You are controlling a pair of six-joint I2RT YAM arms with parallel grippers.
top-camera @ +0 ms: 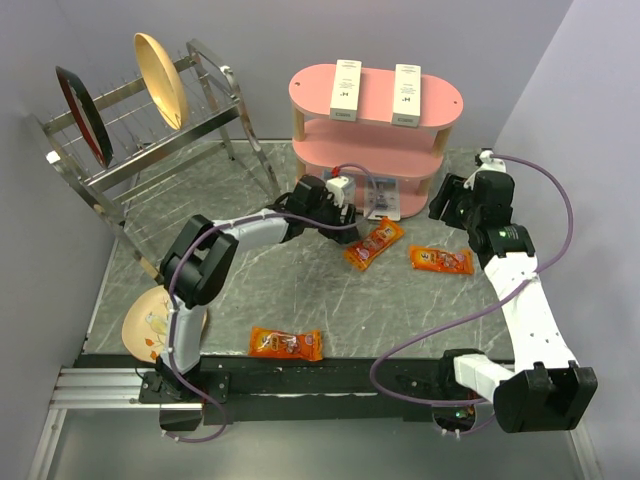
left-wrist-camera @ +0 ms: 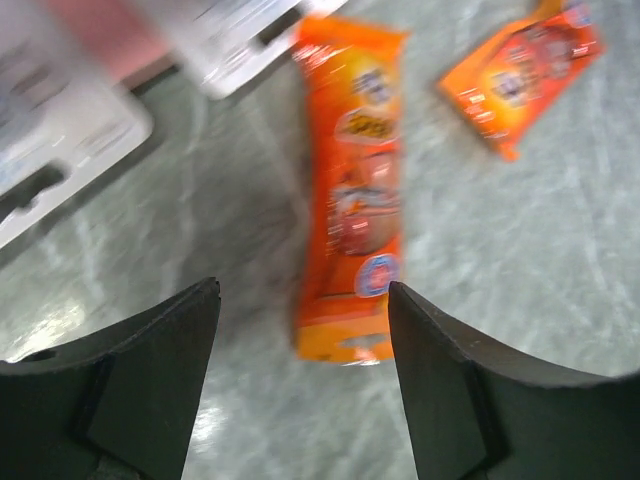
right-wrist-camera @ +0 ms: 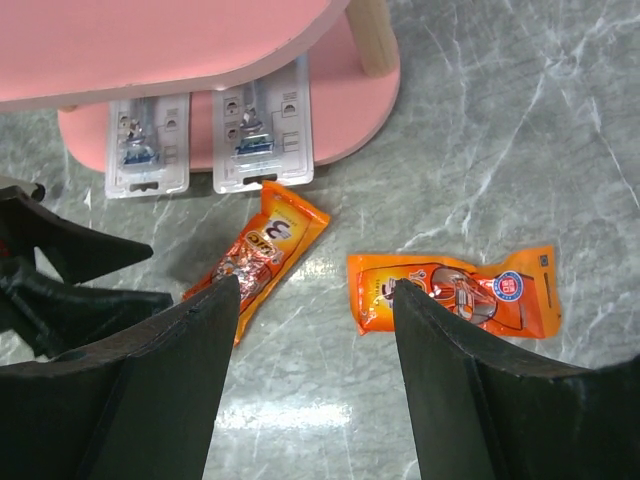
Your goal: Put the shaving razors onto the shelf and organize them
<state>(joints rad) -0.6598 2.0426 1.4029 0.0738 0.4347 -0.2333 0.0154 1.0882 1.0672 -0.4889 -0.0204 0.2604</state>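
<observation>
Left hand (left-wrist-camera: 303,300) open, empty; razors (right-wrist-camera: 262,137) just beyond, on shelf (right-wrist-camera: 345,105) bottom board.

The shelf (top-camera: 375,97) is pink with pale wooden posts. The razor packs (right-wrist-camera: 147,145) are clear plastic over white card with blue touches. The snack packets (right-wrist-camera: 455,292) are orange. The table (top-camera: 300,290) is grey marble veined white. The boxes (top-camera: 345,88) are white.
</observation>
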